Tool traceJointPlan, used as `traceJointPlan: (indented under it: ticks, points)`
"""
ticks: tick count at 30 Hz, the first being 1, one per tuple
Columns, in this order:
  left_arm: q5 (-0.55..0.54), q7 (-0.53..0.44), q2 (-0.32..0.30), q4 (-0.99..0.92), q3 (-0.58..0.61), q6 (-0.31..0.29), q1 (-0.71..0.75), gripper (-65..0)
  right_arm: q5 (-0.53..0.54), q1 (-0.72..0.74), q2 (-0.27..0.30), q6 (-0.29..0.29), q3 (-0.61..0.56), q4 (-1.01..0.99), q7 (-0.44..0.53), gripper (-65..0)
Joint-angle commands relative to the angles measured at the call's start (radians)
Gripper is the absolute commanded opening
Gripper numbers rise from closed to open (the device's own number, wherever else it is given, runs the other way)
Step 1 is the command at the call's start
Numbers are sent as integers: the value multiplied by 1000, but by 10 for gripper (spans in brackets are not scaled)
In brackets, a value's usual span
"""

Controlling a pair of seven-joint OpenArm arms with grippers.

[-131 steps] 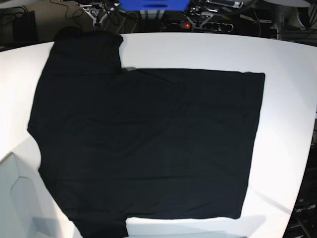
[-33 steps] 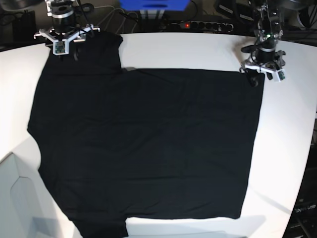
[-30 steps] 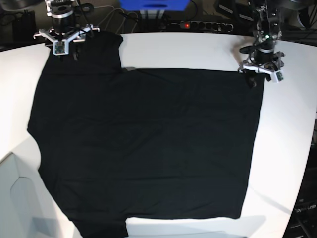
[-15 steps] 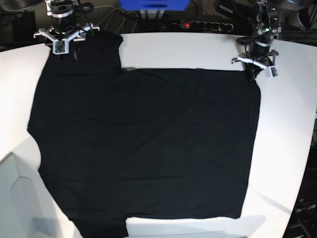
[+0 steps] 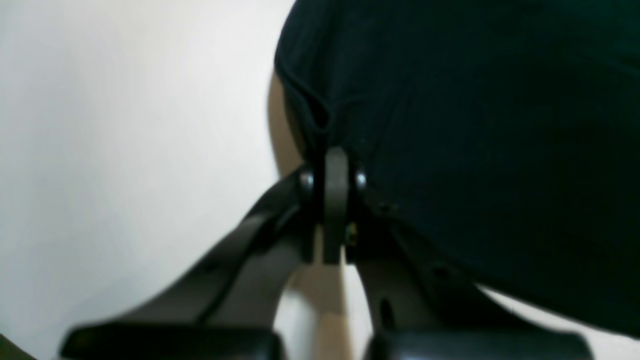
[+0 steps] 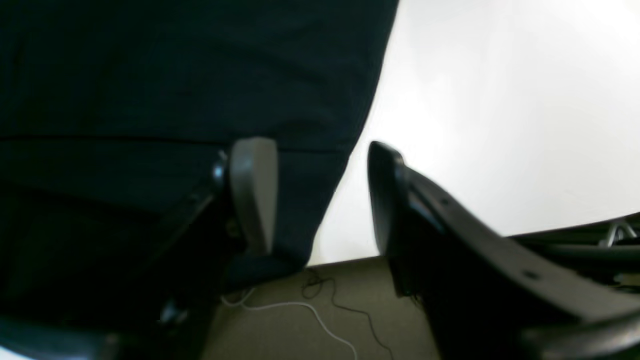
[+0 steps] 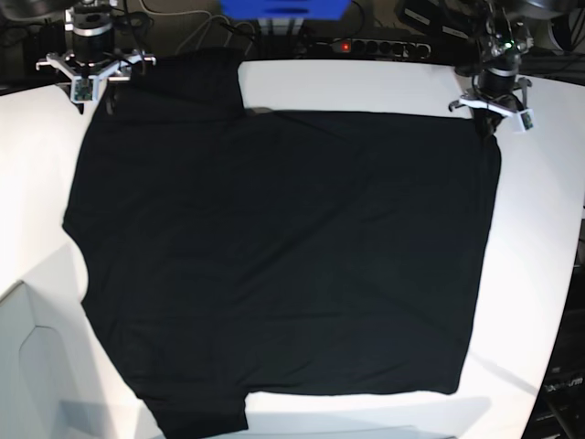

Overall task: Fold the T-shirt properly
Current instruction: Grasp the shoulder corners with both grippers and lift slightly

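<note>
The black T-shirt [image 7: 283,247] lies spread flat on the white table [image 7: 366,87], plain side up; no print or label shows. My left gripper [image 5: 332,155] is shut on the shirt's far right hem corner [image 5: 310,115], which is bunched in the jaws. In the base view it [image 7: 489,114] sits at that corner. My right gripper [image 6: 317,150] is open at the far sleeve's edge [image 6: 320,190], with one finger [image 6: 252,190] over the cloth and the other [image 6: 385,195] off it. In the base view it [image 7: 91,91] is at the far left sleeve.
Cables, a power strip [image 7: 384,46] and a blue box [image 7: 283,9] lie behind the table's far edge. A white panel [image 7: 27,366] stands at the front left. Floor with cables [image 6: 310,310] shows below the sleeve.
The shirt has slid toward the back and right. My left gripper has moved back and right with the hem corner. My right gripper has moved left along the far sleeve.
</note>
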Motion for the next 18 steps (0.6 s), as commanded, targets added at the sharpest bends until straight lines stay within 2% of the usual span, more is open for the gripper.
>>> traceJointPlan:
  ticks: [1, 5, 10, 12, 15, 18]
  points:
    - [-3, -25, -3, 27, -9, -4, 16, -650, 0, -12, 8, -2, 7, 12, 26, -302]
    - [-1, -25, 2, 44, -6, -4, 19, -650, 2, -17, 3, -2, 2, -10, 24, -237]
    - [0, -25, 4, 42, -9, -4, 19, -650, 2, -13, 6, -2, 1, -68, 24, -231]
    - [2, -25, 4, 42, -9, -4, 19, -650, 2, -13, 5, 33, 1, -83, 24, -231]
    - [5, -25, 4, 42, -8, -4, 19, -650, 3, -18, -9, 138, 4, -86, 24, -232]
    - [6, -25, 4, 42, -6, -4, 19, -650, 3, -13, -37, 153, 7, -105, 24, -232]
